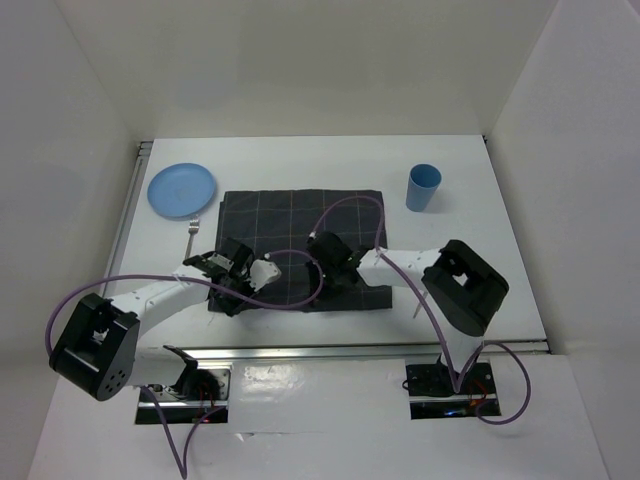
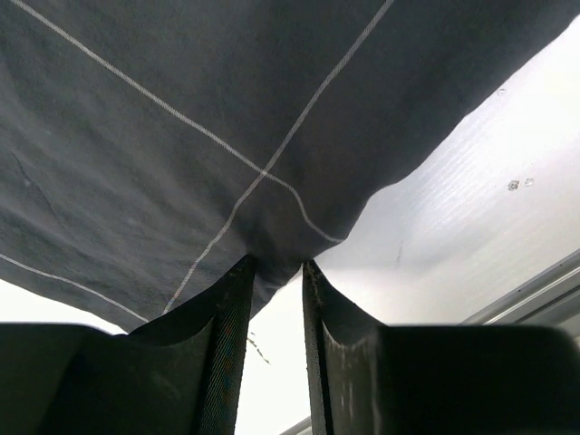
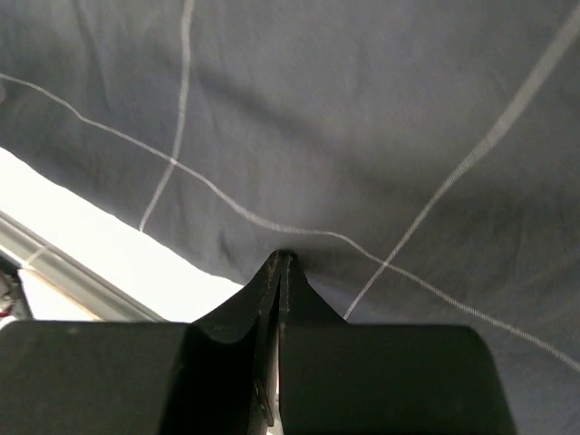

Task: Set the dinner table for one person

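A dark grey checked cloth (image 1: pixel 300 225) lies spread on the middle of the white dinner table (image 1: pixel 480 260). My left gripper (image 1: pixel 240 272) is at the cloth's near left corner. In the left wrist view its jaws (image 2: pixel 276 265) stand a narrow gap apart, with the corner of the cloth (image 2: pixel 181 109) lying between the tips and white table (image 2: pixel 471 227) showing in the gap. My right gripper (image 1: pixel 335 262) is at the cloth's near edge. In the right wrist view it (image 3: pixel 284 256) is shut on the puckered cloth (image 3: pixel 362 109).
A round blue plate (image 1: pixel 181 189) sits at the back left with a fork (image 1: pixel 192 232) just in front of it. A blue cup (image 1: pixel 422 188) stands at the back right. An aluminium rail (image 1: pixel 350 350) runs along the near edge.
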Controlling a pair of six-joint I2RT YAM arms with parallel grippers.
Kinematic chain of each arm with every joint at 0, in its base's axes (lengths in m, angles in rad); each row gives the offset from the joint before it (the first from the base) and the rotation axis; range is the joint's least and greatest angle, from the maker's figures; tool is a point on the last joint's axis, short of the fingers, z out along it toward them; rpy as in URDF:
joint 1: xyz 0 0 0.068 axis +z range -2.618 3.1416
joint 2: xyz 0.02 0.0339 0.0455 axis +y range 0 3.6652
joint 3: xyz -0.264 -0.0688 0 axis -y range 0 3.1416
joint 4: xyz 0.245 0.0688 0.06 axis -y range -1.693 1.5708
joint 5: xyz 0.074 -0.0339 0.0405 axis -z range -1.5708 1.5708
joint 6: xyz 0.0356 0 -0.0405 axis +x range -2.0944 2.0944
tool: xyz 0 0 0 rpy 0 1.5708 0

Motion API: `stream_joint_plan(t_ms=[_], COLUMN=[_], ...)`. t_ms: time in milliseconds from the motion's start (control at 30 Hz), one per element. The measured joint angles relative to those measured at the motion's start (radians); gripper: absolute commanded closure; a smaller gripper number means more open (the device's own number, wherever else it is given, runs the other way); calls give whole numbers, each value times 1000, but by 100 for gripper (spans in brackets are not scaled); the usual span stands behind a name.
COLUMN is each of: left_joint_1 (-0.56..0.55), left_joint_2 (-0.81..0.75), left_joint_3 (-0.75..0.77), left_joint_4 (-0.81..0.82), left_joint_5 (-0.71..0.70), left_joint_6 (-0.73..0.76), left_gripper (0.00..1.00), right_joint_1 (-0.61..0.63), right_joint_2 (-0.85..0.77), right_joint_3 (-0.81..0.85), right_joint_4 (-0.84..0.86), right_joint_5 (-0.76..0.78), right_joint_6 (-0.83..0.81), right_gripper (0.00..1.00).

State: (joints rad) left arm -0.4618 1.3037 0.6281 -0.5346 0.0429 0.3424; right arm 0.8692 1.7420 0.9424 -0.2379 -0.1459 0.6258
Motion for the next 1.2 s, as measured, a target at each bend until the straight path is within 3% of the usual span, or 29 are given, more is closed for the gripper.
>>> stream_joint_plan(t_ms=[233,367,500,667,800,1067,1200], left_joint_1=[0,0,7,56,151,423,541], left_joint_2=[-17,-93,-184,-155,-51,51,133], left_joint_3=[-8,-11,42,107,124,261,401], left_joint_4=[11,-11,-35,1,24,71,43], left_joint_5=[-3,-1,8,3,-12,-20,81], left_joint_6=[2,0,-8,-30,-48,-95,-117], left_gripper=[65,60,59,58,58,58,58], right_joint_1=[-14,-30,-127,-302,-403,-468,-471], right_joint_2=[41,23,-16,-24,-10,38,37], right_joint_3=[49,80,135,164,158,136,134], right_joint_4=[-12,-117,-247,-307,-317,-293,-287], right_joint_5=[-42,24,96,164,210,202,190], right_joint_6=[-7,-26,-29,-37,-48,-56,-64], right_gripper=[100,100,100,100,100,100,100])
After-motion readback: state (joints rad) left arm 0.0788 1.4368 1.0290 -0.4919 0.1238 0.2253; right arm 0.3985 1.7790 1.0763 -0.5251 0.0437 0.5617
